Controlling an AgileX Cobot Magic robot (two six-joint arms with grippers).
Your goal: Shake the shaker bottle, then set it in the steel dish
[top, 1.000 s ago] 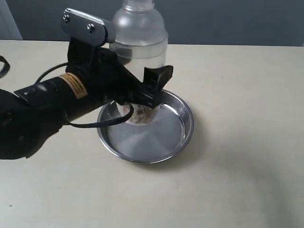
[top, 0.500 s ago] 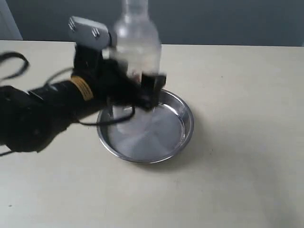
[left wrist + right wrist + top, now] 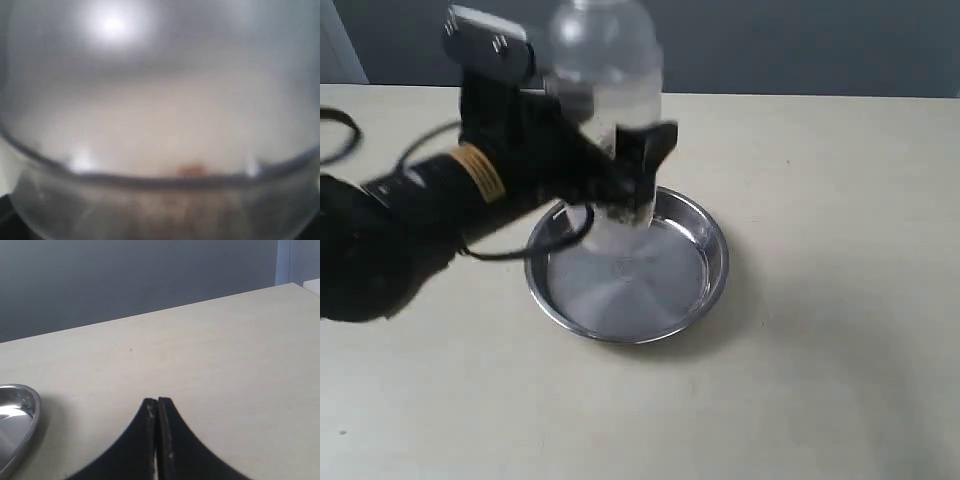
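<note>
left gripper clamped on upright shaker bottle, hanging over steel dish middle; placement likely straight down

Blurred shaker bottle; L wrist view defocused, glare.

The yellow label on the left arm bears print too blurred to read.
</note>
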